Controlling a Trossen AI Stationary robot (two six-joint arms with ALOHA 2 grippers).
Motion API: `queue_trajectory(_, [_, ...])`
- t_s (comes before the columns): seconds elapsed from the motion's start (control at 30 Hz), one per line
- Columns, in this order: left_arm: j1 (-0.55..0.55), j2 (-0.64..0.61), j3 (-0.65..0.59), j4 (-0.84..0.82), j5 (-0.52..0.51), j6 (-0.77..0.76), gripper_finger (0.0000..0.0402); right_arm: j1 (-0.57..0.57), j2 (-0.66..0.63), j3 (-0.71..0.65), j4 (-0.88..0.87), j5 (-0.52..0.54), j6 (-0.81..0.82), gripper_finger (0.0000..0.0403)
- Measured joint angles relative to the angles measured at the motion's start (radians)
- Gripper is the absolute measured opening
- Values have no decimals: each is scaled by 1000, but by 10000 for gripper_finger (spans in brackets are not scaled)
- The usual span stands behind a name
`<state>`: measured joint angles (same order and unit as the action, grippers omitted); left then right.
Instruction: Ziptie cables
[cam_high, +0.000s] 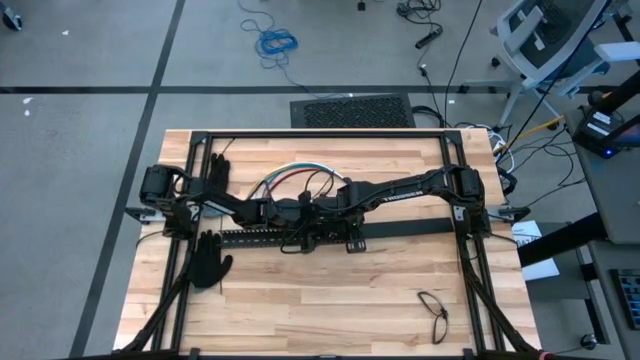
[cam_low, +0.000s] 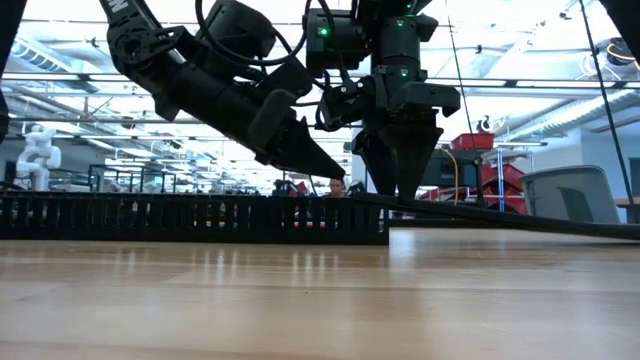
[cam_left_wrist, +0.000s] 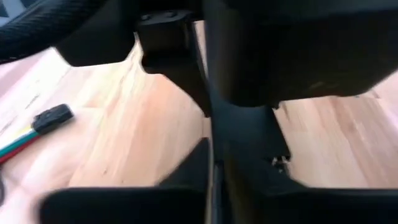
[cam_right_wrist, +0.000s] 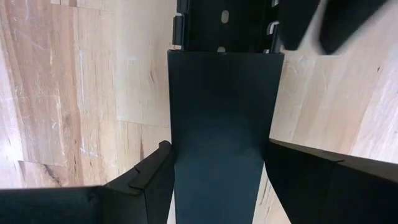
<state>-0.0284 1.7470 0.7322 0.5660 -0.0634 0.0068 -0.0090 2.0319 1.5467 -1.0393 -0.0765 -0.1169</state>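
As seen from above, both arms reaching in to the middle of the wooden table (cam_high: 330, 310), tips close together. Right gripper (cam_low: 400, 190) pointing straight down, fingers (cam_right_wrist: 149, 171) set on either side of a flat black bar (cam_right_wrist: 217, 124) and closed against its edges. Bar sloping down toward the right side of the table, its other end lying over the end of a slotted black bar (cam_low: 190, 218). Left gripper (cam_low: 325, 165) slanting down beside the right one, fingers drawn together into a point just above the bars; cannot tell whether anything thin is pinched there. Cables (cam_high: 295, 178) looped on the table just behind the two grippers, toward the far edge, untouched by either; red, green and white strands ending at a small black plug (cam_left_wrist: 53, 117). One black glove (cam_high: 215, 175) behind the left arm, another (cam_high: 208, 262) in front of it. Thin dark loop (cam_high: 432, 308) near the front right corner, well apart from everything else.
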Motion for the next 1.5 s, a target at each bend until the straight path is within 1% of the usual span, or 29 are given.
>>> queue_trajectory(0.03, [0,0,0,3,4,-1,24,0,0,0,0,0,0,213])
queue_trajectory(0.17, [0,0,0,27,6,8,3,0,0,0,0,0,0,213])
queue_trajectory(0.3, [0,12,-1,67,8,27,2,0,0,0,0,0,0,213])
queue_trajectory(0.43, [0,69,1,144,59,-24,1,0,0,0,0,-1,0,213])
queue_trajectory(0.5, [-4,97,0,168,65,-27,1,0,0,0,0,-1,1,213])
queue_trajectory(0.63, [-7,99,5,194,65,-27,1,0,0,0,0,0,2,213])
queue_trajectory(0.83, [-7,99,5,177,68,-27,0,0,0,0,0,-1,1,213])
queue_trajectory(1.0, [-7,106,5,151,90,-24,0,0,0,0,1,-1,1,213])
queue_trajectory(1.27, [-6,180,10,196,119,-56,0,0,1,-1,-8,-3,0,213])
queue_trajectory(1.4, [-6,183,8,205,117,-54,0,0,1,-1,-8,-3,0,213])
queue_trajectory(1.5, [-6,163,6,206,115,-54,0,0,1,-1,-10,-3,0,213])
